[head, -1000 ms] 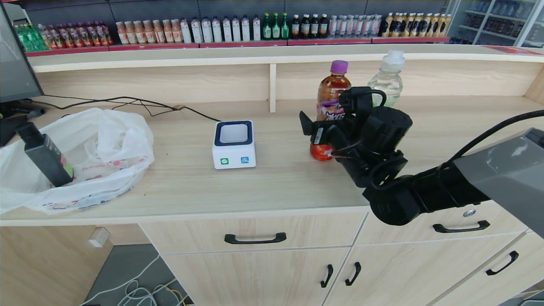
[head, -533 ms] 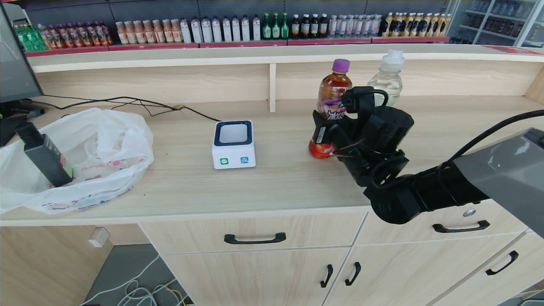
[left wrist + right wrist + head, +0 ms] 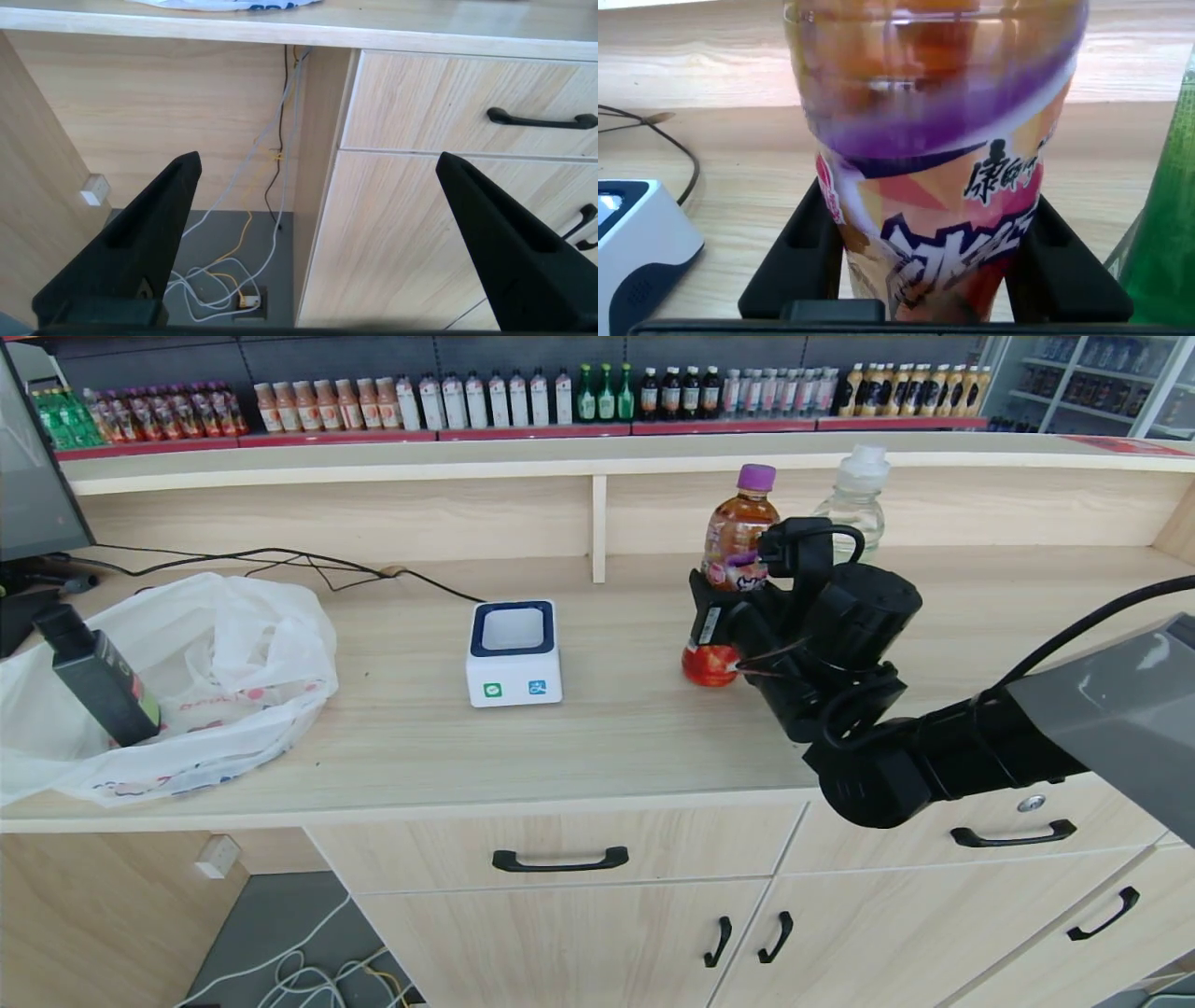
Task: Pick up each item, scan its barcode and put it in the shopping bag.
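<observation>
An orange tea bottle (image 3: 738, 527) with a purple cap stands on the right half of the wooden counter (image 3: 392, 728), leaning slightly. My right gripper (image 3: 724, 621) is shut on its lower half; in the right wrist view the black fingers (image 3: 799, 252) press both sides of the labelled bottle (image 3: 943, 168). A clear bottle (image 3: 854, 504) stands just behind it. The white barcode scanner (image 3: 513, 653) sits mid-counter. The white shopping bag (image 3: 224, 672) lies at the left with a dark bottle (image 3: 98, 677) in it. My left gripper (image 3: 318, 243) hangs open below counter height, facing the cabinet front.
A black cable (image 3: 280, 560) runs along the back of the counter to the scanner. A raised ledge (image 3: 597, 462) borders the counter's far side. A monitor (image 3: 37, 476) stands at the far left. Drawers with black handles (image 3: 560, 861) are below the counter.
My right gripper closed on the orange tea bottle, and the bottle has shifted slightly up and to the right with it. Bag and scanner have not moved.
</observation>
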Motion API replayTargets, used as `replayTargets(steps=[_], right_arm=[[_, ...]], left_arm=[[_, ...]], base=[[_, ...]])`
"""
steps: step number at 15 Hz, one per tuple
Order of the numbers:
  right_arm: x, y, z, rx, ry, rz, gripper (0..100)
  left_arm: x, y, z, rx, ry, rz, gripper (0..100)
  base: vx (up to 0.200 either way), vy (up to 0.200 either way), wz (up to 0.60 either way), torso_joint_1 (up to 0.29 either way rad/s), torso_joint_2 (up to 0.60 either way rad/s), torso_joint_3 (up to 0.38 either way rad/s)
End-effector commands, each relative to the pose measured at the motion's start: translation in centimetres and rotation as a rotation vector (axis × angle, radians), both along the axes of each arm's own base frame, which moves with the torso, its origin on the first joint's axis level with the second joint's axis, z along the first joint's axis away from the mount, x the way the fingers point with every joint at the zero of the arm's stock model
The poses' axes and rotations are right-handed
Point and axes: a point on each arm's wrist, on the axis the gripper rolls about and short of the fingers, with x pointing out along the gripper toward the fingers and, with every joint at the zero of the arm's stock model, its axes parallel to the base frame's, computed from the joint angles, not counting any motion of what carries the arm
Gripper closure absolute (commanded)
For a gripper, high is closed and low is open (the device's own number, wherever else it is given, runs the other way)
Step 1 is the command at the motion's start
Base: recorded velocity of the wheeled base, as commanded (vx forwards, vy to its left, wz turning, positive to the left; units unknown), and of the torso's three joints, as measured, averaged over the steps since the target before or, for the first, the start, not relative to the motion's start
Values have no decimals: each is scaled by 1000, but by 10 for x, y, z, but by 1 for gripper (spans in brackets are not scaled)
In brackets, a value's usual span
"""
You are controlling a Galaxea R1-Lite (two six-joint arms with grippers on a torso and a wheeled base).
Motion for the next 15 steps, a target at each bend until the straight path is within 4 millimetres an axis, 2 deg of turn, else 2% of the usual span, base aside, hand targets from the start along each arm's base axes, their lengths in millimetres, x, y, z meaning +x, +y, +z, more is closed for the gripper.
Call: replayTargets(steps=[1,3,7,10,15], right_arm=[[-4,-2,5,2,-27,-2,100],[-9,-5,9,-3,-43,-5,100],[-23,-13,34,20,-93,-14,100],[-41,-23,55,16,-124,-18,100],[-97,-53,75,-7,-144,-25,100]], left_arm=[[0,0,0,0,0,1,0],[0,0,0,0,0,1,0],[0,0,0,0,0,1,0],[0,0,0,1,0,1,0],[0,0,0,0,0,1,0]], base=[[0,0,0,0,0,0],[0,0,0,0,0,0],[0,0,0,0,0,0],[0,0,0,0,0,0],[0,0,0,0,0,0]])
